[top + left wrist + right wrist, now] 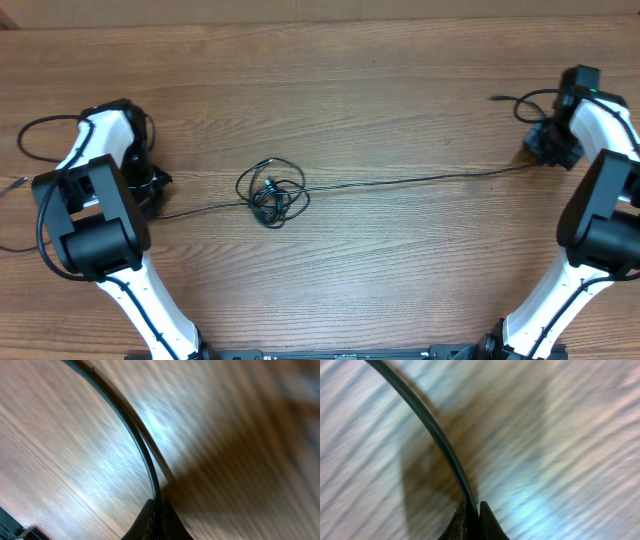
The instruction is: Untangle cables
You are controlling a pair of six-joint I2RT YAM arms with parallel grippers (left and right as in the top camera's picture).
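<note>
1 cable [400, 181] btwn L-tool [156, 512], R-tool [474, 512]

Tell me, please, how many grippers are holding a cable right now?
2: the left gripper pinches the cable strand left of the tangle, the right gripper the strand right of it.

Cables [272, 193] bunched on table [380, 80] centre; strands reach left claw [155, 187], right claw [537, 150].

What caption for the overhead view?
Left arm and right arm stretch a black cable across the table, tangle left of center.
</note>
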